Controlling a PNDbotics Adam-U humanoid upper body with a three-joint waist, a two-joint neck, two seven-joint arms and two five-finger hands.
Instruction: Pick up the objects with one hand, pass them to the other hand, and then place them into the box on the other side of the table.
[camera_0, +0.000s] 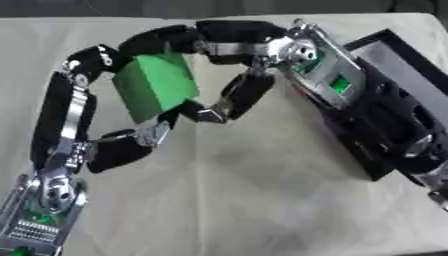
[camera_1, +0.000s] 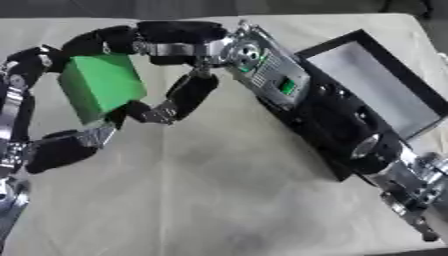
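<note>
A green block (camera_0: 156, 84) hangs above the table's left middle, tilted, caught between both hands. My left hand (camera_0: 68, 115) comes up from the lower left; its fingers (camera_0: 87, 60) curl round the block's left side and its thumb (camera_0: 122, 149) sits under the lower edge. From the right, my right hand (camera_0: 306, 55) arches its fingers (camera_0: 171, 37) over the block's top, while its thumb (camera_0: 238, 96) presses the block's lower right corner. The black box (camera_1: 332, 44) with a grey inside lies at the right, partly hidden by my right forearm.
A beige cloth (camera_0: 254, 200) covers the table. My right forearm (camera_1: 350, 130) lies along the box's left wall. The table's far edge runs along the top of the views.
</note>
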